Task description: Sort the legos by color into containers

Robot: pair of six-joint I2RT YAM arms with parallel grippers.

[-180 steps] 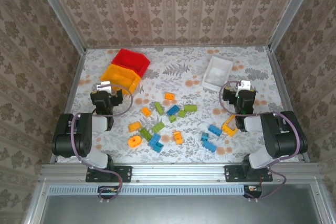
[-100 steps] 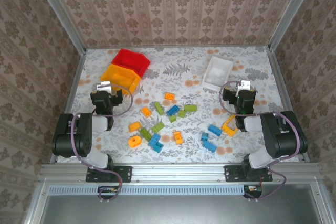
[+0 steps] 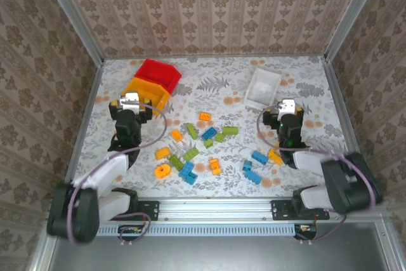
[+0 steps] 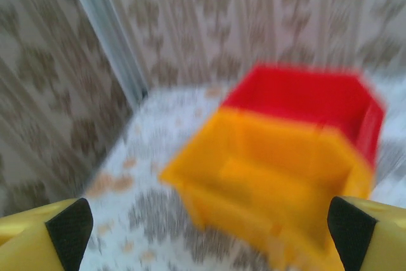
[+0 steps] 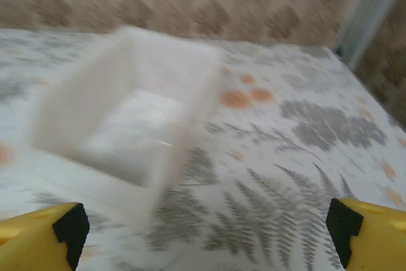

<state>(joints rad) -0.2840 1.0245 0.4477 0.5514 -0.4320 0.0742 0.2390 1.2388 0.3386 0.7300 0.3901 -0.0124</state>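
Several orange, lime green and blue legos lie scattered mid-table, among them an orange one, a blue one and a green one. The yellow bin touches the red bin at the back left. The white bin stands at the back right. My left gripper is open just short of the yellow bin. My right gripper is open near the white bin's near right corner. Nothing sits between either pair of fingers.
Wallpapered walls with metal corner posts close the table on three sides. A metal rail runs along the near edge. An orange lego and a blue lego lie close beside the right arm.
Both grippers have risen, the left beside the yellow bin more than the right. The legos and bins are unmoved.
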